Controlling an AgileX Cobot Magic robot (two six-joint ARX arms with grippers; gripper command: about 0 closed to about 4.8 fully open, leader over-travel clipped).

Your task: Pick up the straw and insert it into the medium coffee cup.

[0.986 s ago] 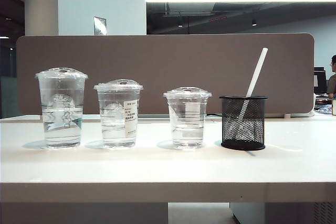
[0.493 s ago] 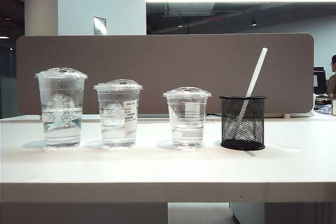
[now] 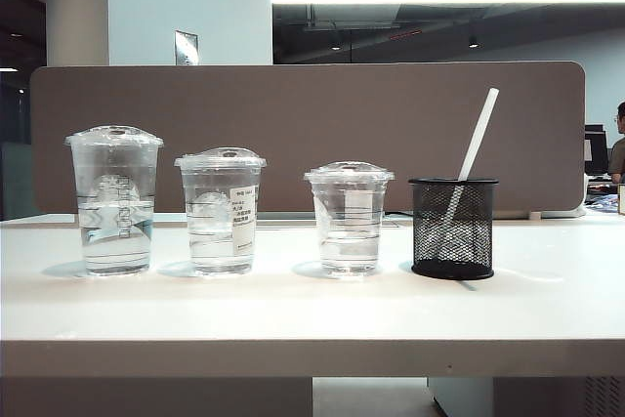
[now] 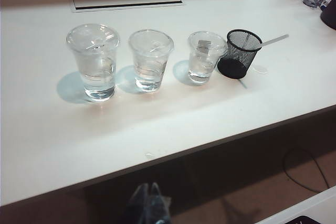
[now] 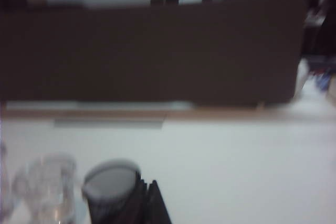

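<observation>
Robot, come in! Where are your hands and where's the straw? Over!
Left tool shut, below table edge. Right tool shut, near mesh holder. Straw leaning in holder, untouched. Medium coffee cup lidded, path clear.

Three lidded clear cups (image 3: 223, 210), one mesh holder (image 3: 452, 228), one straw (image 3: 476, 145).

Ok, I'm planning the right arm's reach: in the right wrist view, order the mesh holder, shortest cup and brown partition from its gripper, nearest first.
From the shut right gripper:
1. mesh holder, right beside it.
2. shortest cup, just past the holder.
3. brown partition, along the far edge of the table.
</observation>
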